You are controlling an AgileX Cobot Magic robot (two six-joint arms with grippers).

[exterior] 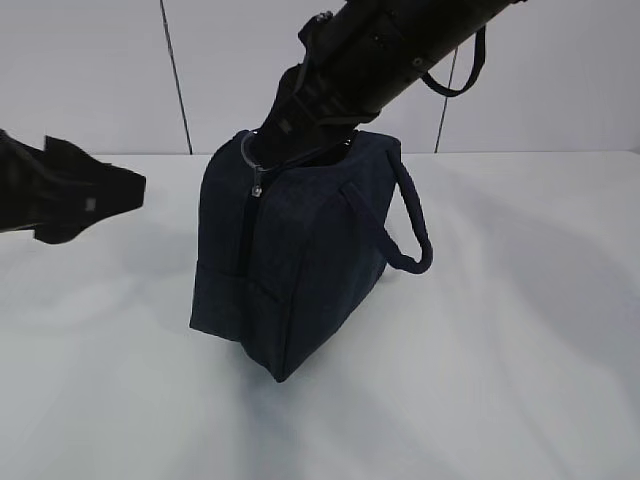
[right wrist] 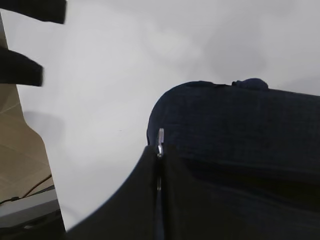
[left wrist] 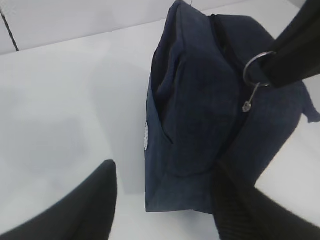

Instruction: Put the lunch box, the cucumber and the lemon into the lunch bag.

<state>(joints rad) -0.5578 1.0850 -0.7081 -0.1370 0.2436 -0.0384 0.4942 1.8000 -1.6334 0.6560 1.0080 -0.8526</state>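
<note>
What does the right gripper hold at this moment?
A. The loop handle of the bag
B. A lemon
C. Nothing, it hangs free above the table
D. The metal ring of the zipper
D: the right gripper is shut on the metal ring of the zipper at the top of the bag, while the handle hangs free at the side.
</note>
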